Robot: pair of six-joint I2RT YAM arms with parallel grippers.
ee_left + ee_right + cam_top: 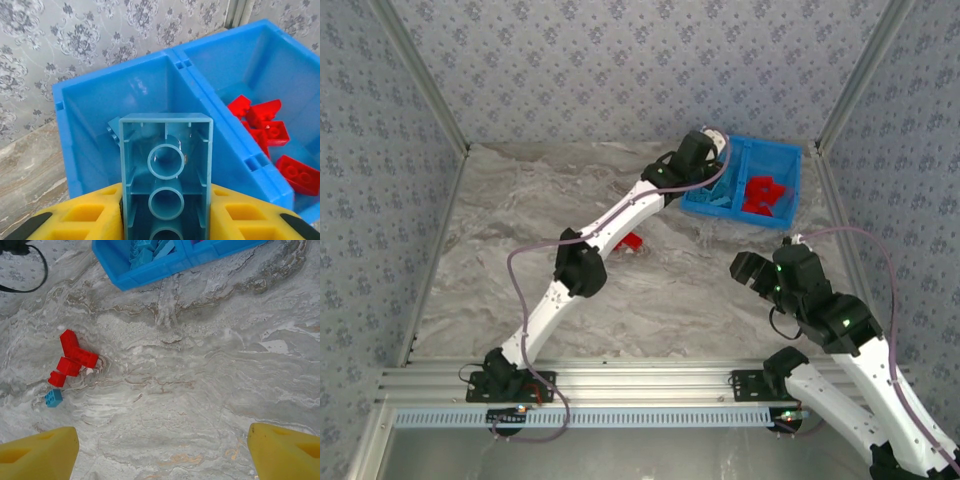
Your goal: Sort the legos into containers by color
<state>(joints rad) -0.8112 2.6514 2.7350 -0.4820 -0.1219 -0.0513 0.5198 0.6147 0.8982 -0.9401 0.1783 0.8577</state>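
Light blue brick is sitting clamped in my left jaws, its long axis pointing down into the left compartment directly beneath, at the table's far right corner. My right jaws are hanging spread wide, empty.

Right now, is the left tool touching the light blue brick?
Touching. Left wrist view: the light blue brick sits flush between both yellow fingers of the left tool.

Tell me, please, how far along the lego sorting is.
Done: red legos sit in one bin compartment, blue legos in the other. In hand: the left gripper holds a blue brick over the blue side. Left: some red bricks and one blue cube on the table; the right gripper is open.
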